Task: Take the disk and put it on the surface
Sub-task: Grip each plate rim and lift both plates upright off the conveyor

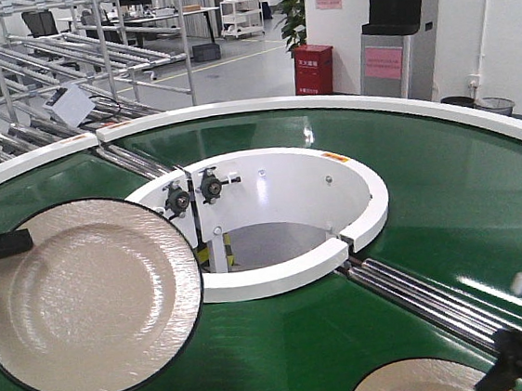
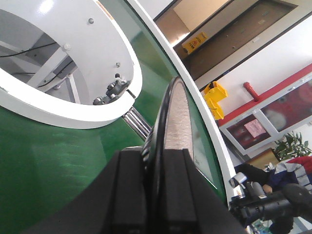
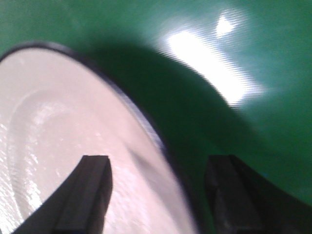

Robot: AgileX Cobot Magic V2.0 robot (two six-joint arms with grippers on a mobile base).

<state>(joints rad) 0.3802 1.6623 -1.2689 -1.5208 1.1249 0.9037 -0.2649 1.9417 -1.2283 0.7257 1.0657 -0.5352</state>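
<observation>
A cream disk with a black rim (image 1: 85, 298) hangs raised and tilted over the green belt at the left. My left gripper (image 1: 9, 245) is shut on its edge. In the left wrist view the disk (image 2: 175, 112) runs edge-on between the two black fingers of that gripper (image 2: 155, 158). A second cream disk (image 1: 421, 382) lies on the belt at the bottom. My right gripper (image 1: 507, 361) stands open at its rim. In the right wrist view that gripper (image 3: 158, 170) has one finger over this disk (image 3: 58, 126) and the other over the belt. The dark metal tabletop is out of view.
The green ring conveyor belt (image 1: 448, 194) with white rims curves round a white inner well (image 1: 336, 197) holding black knobs (image 1: 195, 191). Steel rollers (image 1: 420, 291) cross the belt at the right. Metal racks (image 1: 61, 67) and a red box (image 1: 313, 69) stand behind.
</observation>
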